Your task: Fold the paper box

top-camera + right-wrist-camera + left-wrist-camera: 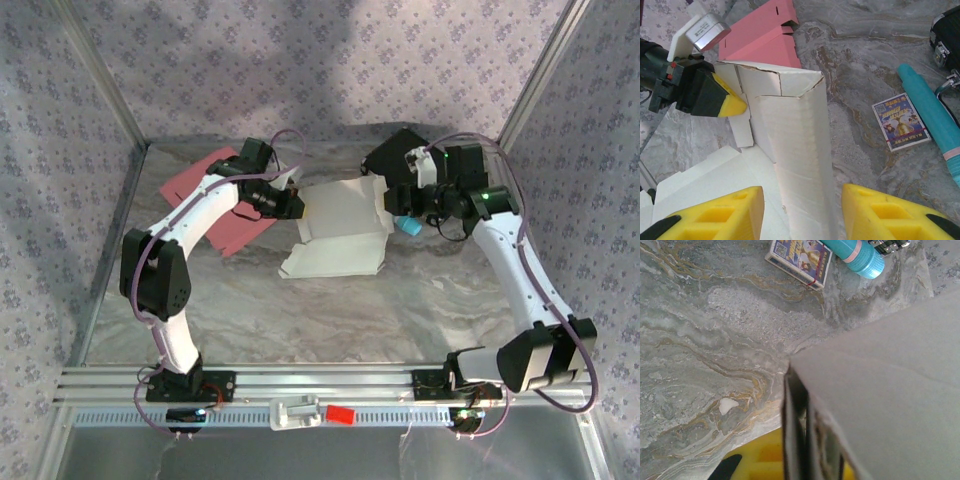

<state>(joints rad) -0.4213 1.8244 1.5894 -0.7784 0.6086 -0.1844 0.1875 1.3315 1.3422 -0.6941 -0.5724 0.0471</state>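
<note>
- Paper box (340, 240), white, stands half-erected mid table (300, 320), one wall upright.
- Left gripper (297, 205) straddles a side flap; it is clamped.
- Right gripper (802, 200): fingers apart around the upright wall.

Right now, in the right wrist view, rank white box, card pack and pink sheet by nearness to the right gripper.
1. White box, between jaws of the right gripper.
2. Card pack, off to the right.
3. Pink sheet, far upper left.

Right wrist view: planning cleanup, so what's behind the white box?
A pink cardboard sheet lies flat behind the white box; the box hides its near edge.
</note>
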